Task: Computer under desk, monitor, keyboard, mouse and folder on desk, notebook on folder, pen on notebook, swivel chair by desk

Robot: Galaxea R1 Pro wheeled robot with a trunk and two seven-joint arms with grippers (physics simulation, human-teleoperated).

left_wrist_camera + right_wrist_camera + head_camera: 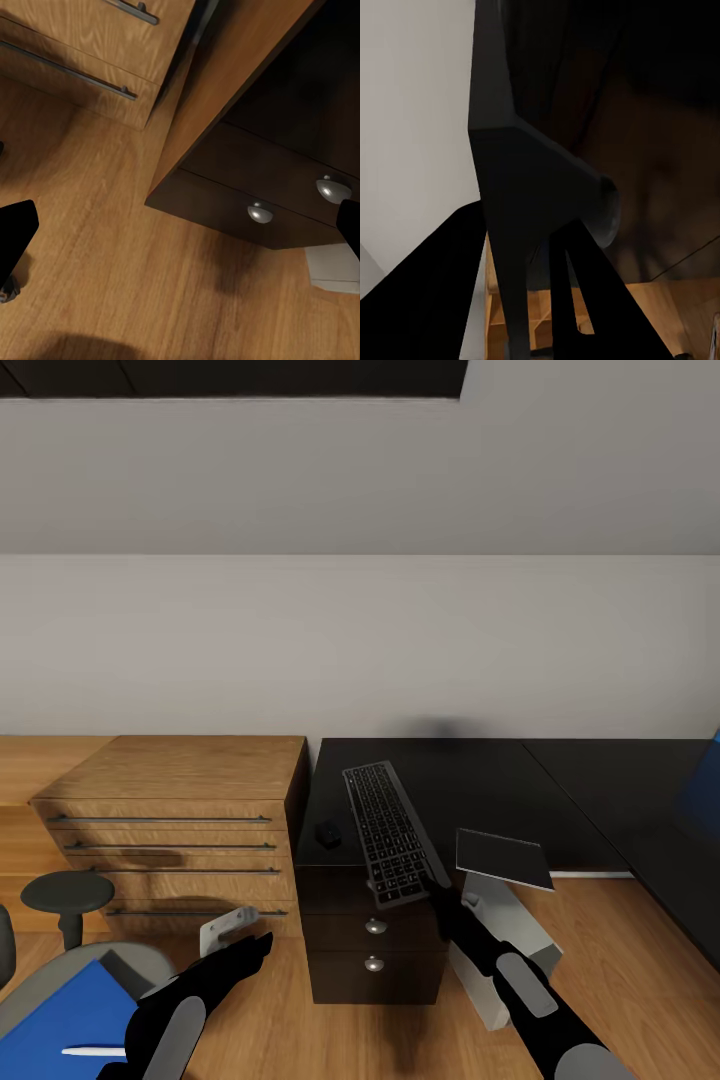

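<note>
The dark keyboard (pixel 385 840) is held up slanted over the black desk (pixel 500 780), its near end overhanging the front edge. My right gripper (pixel 437 885) is shut on that near corner; the right wrist view has the keyboard's edge (pixel 517 187) clamped between the fingers (pixel 585 300). A small black mouse (pixel 327 833) sits left of the keyboard. The grey notebook (pixel 503 857) rests on the white computer (pixel 500 950) beside the drawers. The blue folder (pixel 70 1010) with the white pen (pixel 95 1050) lies on the swivel chair (pixel 30 985). My left gripper (pixel 250 950) hangs open over the floor.
Low oak cabinets (pixel 180 810) stand left of the desk, with the swivel chair's round dark armrest (pixel 68 895) in front. The desk's dark drawers (pixel 375 950) carry silver knobs (pixel 260 213). A blue shape (pixel 705 785) shows at the right edge. Oak floor (pixel 112 247) lies below.
</note>
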